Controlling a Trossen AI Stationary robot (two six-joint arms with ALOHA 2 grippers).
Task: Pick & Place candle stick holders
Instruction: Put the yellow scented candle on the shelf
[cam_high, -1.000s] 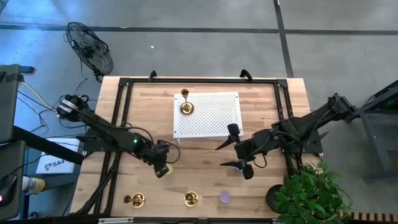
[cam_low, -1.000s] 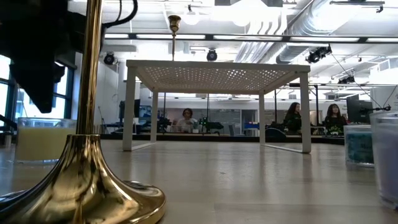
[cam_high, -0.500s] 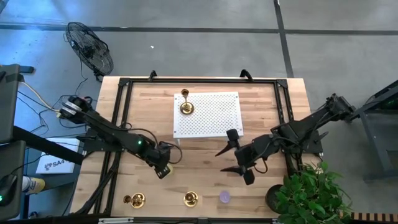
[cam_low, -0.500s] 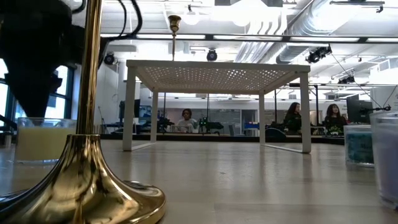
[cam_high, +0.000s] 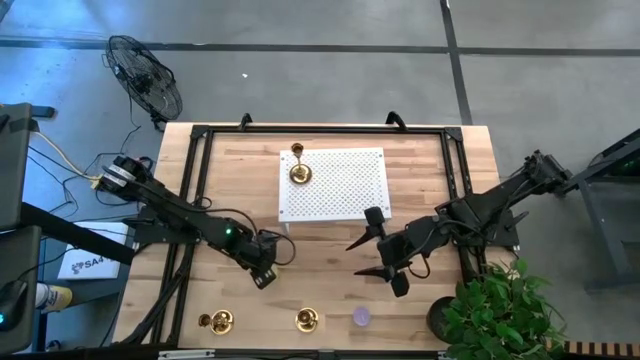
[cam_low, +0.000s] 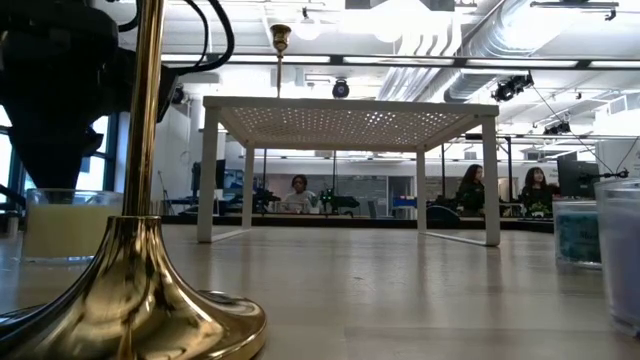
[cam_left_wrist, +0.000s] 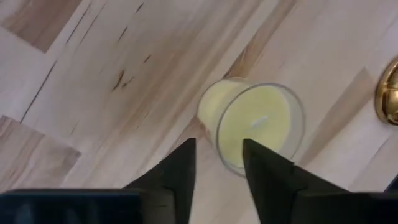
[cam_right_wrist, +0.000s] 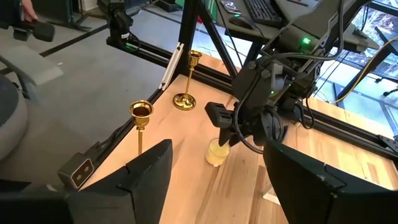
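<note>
Since the earlier frames, the left gripper (cam_high: 263, 277) has shifted slightly toward the table's 6 o'clock edge, and it now covers the yellow candle jar (cam_left_wrist: 252, 124) in the high view. The wrist view shows the jar just beyond the fingertips (cam_left_wrist: 186, 155), which stand apart with a narrow gap; no contact is visible.

Three candle stick holders are present. One stands on the white perforated shelf (cam_high: 345, 185) at its 9 o'clock edge (cam_high: 299, 170). Two stand near the table's 6 o'clock edge: one at about 7 o'clock (cam_high: 217, 321) and one nearer the middle (cam_high: 307, 320). In the low view, one holder (cam_low: 140, 270) fills the foreground, cut off at its top and left side.

The right gripper (cam_high: 385, 252) hangs over the table (cam_high: 420, 160) at about 4 o'clock, fingers spread wide and holding nothing. A purple disc (cam_high: 361, 317) lies just beyond it toward 6 o'clock. A potted plant (cam_high: 495, 310) overlaps the table corner at 5 o'clock.
</note>
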